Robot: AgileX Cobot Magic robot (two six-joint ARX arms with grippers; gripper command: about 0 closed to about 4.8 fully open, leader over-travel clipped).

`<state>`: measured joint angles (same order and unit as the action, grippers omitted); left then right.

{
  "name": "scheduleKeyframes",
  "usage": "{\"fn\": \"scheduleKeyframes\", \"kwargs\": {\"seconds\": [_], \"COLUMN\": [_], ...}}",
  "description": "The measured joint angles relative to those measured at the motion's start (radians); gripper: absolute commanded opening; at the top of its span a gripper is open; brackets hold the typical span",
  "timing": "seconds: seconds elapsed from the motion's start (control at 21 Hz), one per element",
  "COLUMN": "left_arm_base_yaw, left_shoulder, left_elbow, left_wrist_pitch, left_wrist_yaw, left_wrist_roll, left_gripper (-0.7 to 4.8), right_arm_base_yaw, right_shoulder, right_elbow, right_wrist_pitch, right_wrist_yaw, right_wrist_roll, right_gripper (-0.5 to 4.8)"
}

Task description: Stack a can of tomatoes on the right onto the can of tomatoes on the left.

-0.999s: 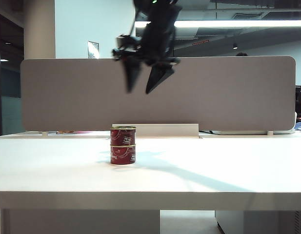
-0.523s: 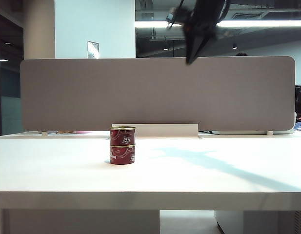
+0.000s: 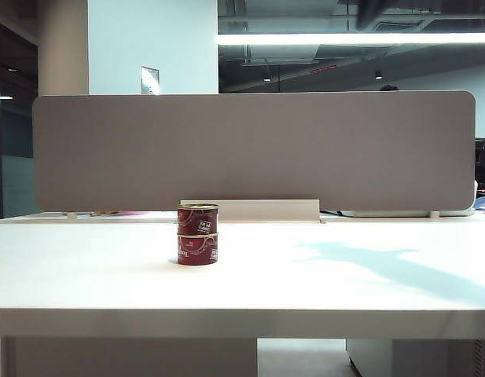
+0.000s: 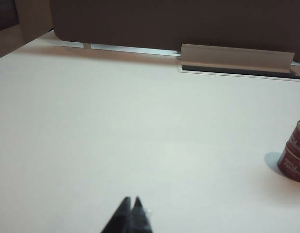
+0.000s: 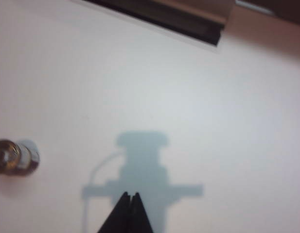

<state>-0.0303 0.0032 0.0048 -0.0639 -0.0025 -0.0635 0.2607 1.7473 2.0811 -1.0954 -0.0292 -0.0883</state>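
Right gripper (image 5: 130, 195): jaws pressed together and empty, seen from its own wrist camera high above the table (image 5: 198, 97), its shadow (image 5: 142, 174) falling on bare white surface. A second ago this gripper hung spread open above the cans in the exterior view; half a second ago it was closed and climbing toward the upper right; now it has left that view almost entirely, only a dark trace remaining at the top edge.

Left gripper (image 4: 131, 204): jaws closed on nothing, low over the near table, well apart from the cans.

Task objects: the upper can of tomatoes (image 3: 198, 218) sits squarely on the lower can of tomatoes (image 3: 198, 248), left of the table's centre, upright and aligned, touched by neither arm. The stack (image 5: 13, 156) also shows from above in the right wrist view.

Judgement: release has been made and the arm is withdrawing; the stacking appears complete, with only retreat to rest remaining.
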Motion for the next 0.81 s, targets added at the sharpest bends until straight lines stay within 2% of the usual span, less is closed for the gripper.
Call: {"fn": "scheduleKeyframes", "kwargs": {"seconds": [0.14, 0.33, 0.38, 0.52, 0.67, 0.81], "left_arm_base_yaw": [0.0, 0.0, 0.0, 0.0, 0.0, 0.0], "left_shoulder": [0.0, 0.0, 0.0, 0.0, 0.0, 0.0], "left_elbow": [0.0, 0.0, 0.0, 0.0, 0.0, 0.0], "left_wrist_pitch": [0.0, 0.0, 0.0, 0.0, 0.0, 0.0], "left_wrist_yaw": [0.0, 0.0, 0.0, 0.0, 0.001, 0.0], "left_wrist_roll": [0.0, 0.0, 0.0, 0.0, 0.0, 0.0], "left_gripper": [-0.06, -0.06, -0.06, -0.06, -0.06, -0.06], "right_arm_base_yaw": [-0.026, -0.084, -0.116, -0.177, -0.288, -0.355], "right_shoulder": [-0.088, -0.303, -0.373, -0.501, -0.7, -0.863], "right_elbow": [-0.174, -0.495, -0.615, -0.822, -1.077, -1.276], "right_wrist_pitch": [0.043, 0.223, 0.282, 0.374, 0.493, 0.563], "right_wrist_yaw": [0.003, -0.001, -0.001, 0.0, -0.035, -0.071], "right_wrist_roll": [0.0, 0.003, 0.005, 0.006, 0.016, 0.032], "right_gripper": [-0.04, -0.04, -0.04, -0.04, -0.04, -0.04]}}
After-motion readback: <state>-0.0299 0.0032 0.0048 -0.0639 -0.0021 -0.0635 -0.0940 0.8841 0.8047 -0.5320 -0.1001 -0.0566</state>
